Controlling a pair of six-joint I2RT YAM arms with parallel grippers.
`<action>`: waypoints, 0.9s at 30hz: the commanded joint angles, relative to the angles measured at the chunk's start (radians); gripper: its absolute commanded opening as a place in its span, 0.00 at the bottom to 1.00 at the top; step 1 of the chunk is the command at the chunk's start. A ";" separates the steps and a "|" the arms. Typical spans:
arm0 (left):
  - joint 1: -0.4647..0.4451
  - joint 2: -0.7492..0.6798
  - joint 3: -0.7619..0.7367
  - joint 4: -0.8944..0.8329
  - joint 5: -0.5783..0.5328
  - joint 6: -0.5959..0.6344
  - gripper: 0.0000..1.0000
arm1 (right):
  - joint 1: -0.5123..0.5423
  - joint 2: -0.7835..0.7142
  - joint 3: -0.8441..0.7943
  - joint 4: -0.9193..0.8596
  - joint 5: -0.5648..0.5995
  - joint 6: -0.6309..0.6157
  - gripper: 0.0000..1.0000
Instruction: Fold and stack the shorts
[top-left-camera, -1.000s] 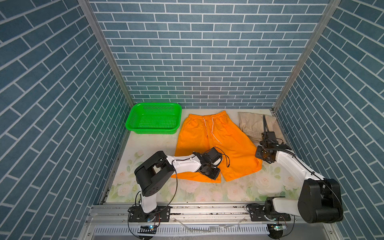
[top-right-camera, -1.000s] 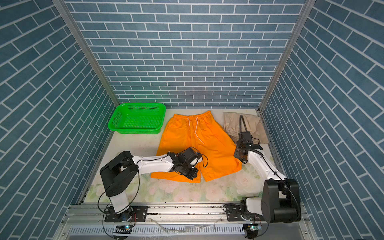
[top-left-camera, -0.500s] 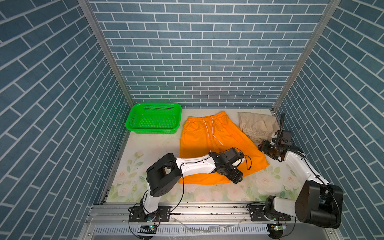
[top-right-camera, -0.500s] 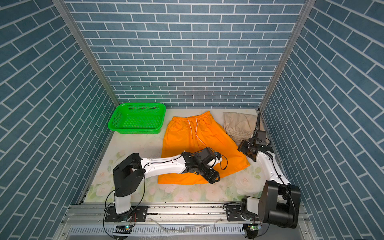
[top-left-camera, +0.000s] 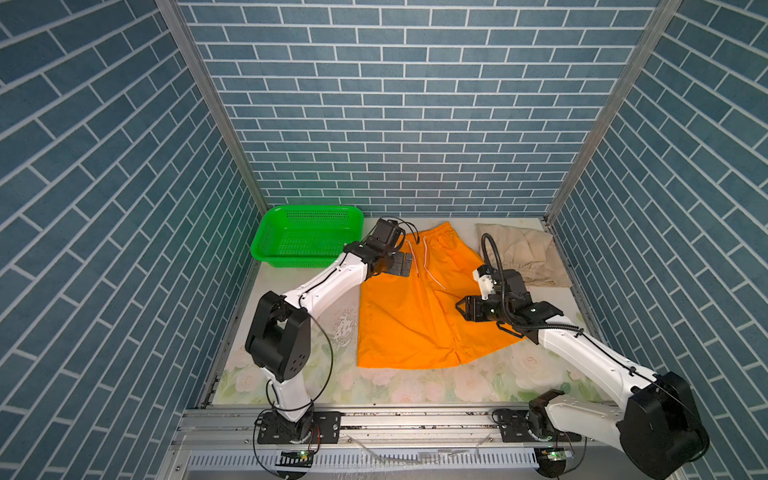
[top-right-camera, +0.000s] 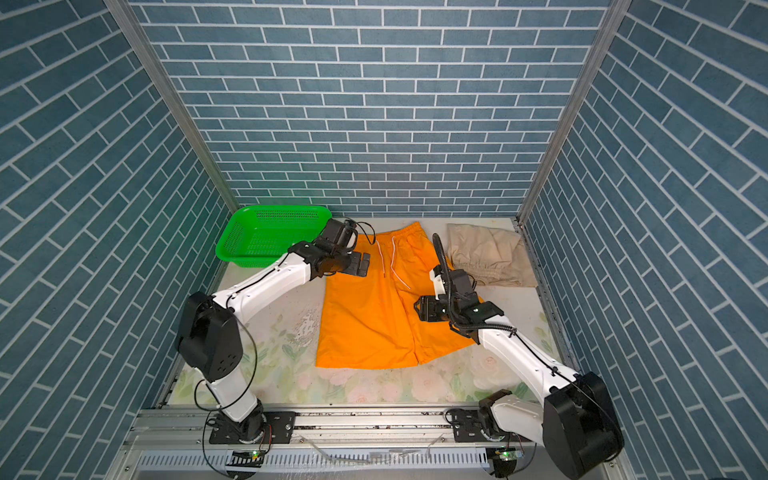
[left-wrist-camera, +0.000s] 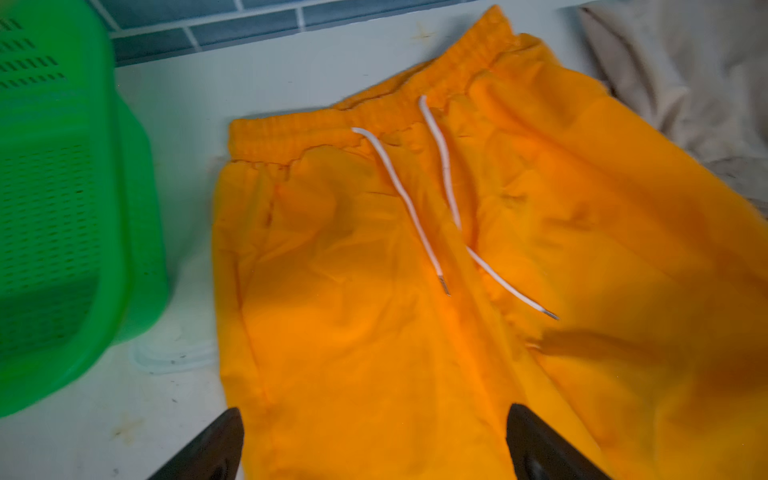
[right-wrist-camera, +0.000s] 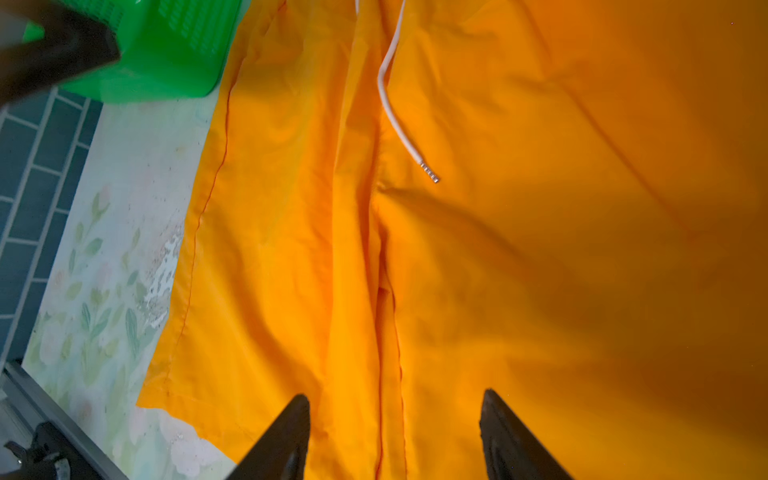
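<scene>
Two arms rise from the rail (top-left-camera: 415, 419) along the near edge of the counter (top-left-camera: 415, 386), the left arm (top-left-camera: 328, 286) and the right arm (top-left-camera: 582, 349), and both reach in over the cloth. Two shorts lie on the counter, one orange and one beige.

The orange shorts (top-left-camera: 411, 320) are spread flat across the middle in both top views. Their two leg hems point to the near edge and the gathered waistband to the far edge. The right fingers (top-left-camera: 467, 311) hang over the right leg of this pair, about halfway along it. In the right wrist view the two fingers (right-wrist-camera: 286, 440) stand well apart, with flat orange cloth beyond them and nothing pinched.

Farther in, the left fingers (top-left-camera: 401, 266) hover over the left side of the orange shorts, just short of the waistband. In the left wrist view these fingers (left-wrist-camera: 208, 449) are spread wide and hold nothing. Two white cords (left-wrist-camera: 399, 195) run from the waistband down the front, each ending in a small metal tip.

One green basket (top-left-camera: 299, 262) sits in the far left corner of the counter, just beside the left arm's wrist. The beige shorts (top-left-camera: 519, 253) lie rumpled in the far right corner, just beside the orange waistband's right end. I cannot tell whether the two pairs touch.
</scene>
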 joint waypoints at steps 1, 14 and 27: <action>0.033 0.140 0.115 0.033 -0.079 0.061 1.00 | 0.075 -0.025 -0.039 0.071 0.010 0.006 0.66; 0.122 0.154 0.277 -0.282 -0.244 -0.036 1.00 | 0.135 0.029 -0.087 0.210 -0.004 0.012 0.66; 0.374 -0.328 -0.301 -0.010 -0.221 -0.387 1.00 | 0.136 0.149 -0.081 0.349 -0.168 -0.042 0.67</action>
